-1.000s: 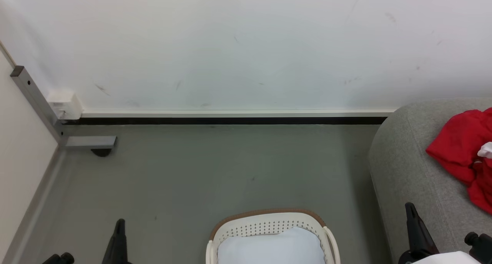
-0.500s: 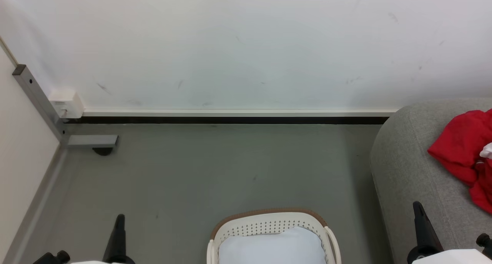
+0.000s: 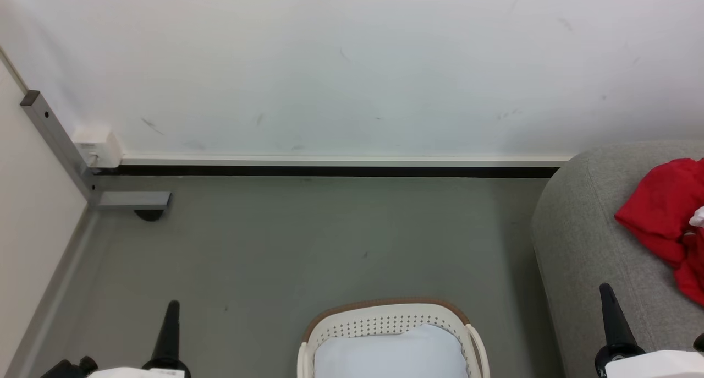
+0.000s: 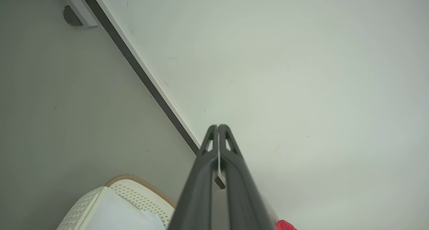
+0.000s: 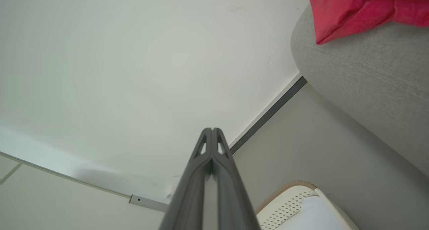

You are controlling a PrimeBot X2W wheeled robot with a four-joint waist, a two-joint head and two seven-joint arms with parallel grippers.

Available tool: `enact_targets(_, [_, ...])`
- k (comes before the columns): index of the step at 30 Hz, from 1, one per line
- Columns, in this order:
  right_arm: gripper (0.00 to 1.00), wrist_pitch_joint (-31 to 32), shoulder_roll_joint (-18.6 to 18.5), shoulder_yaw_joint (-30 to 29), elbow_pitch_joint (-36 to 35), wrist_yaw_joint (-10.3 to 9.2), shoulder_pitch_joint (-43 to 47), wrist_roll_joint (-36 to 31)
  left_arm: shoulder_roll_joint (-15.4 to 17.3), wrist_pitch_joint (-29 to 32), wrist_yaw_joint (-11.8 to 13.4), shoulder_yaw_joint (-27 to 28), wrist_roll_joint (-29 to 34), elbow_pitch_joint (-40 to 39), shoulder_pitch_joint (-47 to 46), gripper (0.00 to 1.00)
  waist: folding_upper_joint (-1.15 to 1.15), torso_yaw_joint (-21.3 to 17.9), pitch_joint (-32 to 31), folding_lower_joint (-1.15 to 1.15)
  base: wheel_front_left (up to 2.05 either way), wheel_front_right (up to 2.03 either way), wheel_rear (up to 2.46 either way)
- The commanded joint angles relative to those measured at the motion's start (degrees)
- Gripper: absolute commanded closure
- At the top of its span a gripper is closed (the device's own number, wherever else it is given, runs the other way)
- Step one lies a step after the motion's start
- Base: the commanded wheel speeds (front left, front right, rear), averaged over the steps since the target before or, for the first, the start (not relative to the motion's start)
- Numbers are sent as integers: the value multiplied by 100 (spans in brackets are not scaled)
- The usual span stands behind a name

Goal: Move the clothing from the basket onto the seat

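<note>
The cream-white basket (image 3: 388,326) with its brown rim stands on the floor at the bottom centre, with a pale white-blue cloth (image 3: 390,353) inside it. Red clothing (image 3: 665,215) lies bunched on the grey seat (image 3: 583,240) at the right, a bit of white showing in it. My left gripper (image 3: 172,306) is shut and holds nothing, left of the basket. Over the seat's front edge my right gripper (image 3: 606,289) is also shut and holds nothing. The wrist views show the shut left gripper (image 4: 218,127), the basket (image 4: 134,195), the shut right gripper (image 5: 211,130), the clothing (image 5: 355,9) and the seat (image 5: 368,82).
A white wall (image 3: 352,64) with a dark baseboard runs across the back. A grey metal post and foot (image 3: 129,202) stand in the left corner beside a white panel. Grey floor (image 3: 308,240) lies between the wall and the basket.
The picture has shifted slightly, so the camera moved. My right gripper has drifted a little to the right and my left one slightly up the picture; both stay shut. Basket and clothing lie as before.
</note>
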Motion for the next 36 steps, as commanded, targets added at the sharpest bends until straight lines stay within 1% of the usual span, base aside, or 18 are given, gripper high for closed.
enact_targets(1, [100,47,-24,-61,-59,-6,-107,184,47,51,-11,34,-191,-61,-122,100,0,3,1,0,0,0,0])
enact_targets(36, [100,524,32,-456,-99,-9,-161,1742,61,521,-17,92,-1922,-41,-295,100,0,73,26,0,0,0,0])
